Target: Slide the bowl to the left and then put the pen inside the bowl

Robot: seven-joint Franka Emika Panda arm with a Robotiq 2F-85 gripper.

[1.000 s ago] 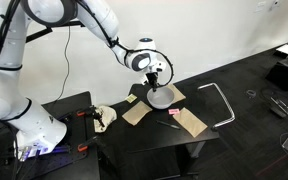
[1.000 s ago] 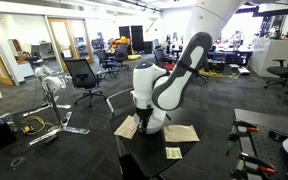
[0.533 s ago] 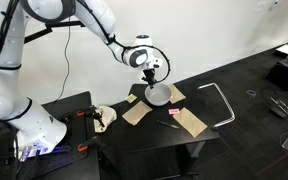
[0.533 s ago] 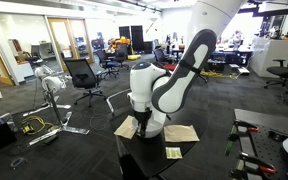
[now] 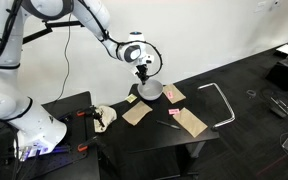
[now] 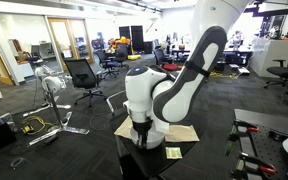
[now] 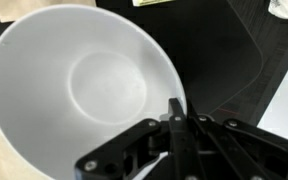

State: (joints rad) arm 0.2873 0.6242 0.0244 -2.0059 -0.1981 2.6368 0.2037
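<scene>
The white bowl fills most of the wrist view, and my gripper is shut on its rim at the lower right. In an exterior view the bowl hangs tilted under the gripper, over the far part of the black table. A thin black pen lies on the table in front of it, apart from the bowl. In an exterior view the bowl shows partly behind the gripper, low over the table.
Flat tan paper sheets lie on the black table: one at the left, one at the right, one to the right of the bowl. A tan sheet and a small yellow note also show. A metal frame stands to the right.
My gripper has carried the bowl to the left and a little away from the pen; the bowl now sits higher and more tilted. The pen and papers have not moved.
</scene>
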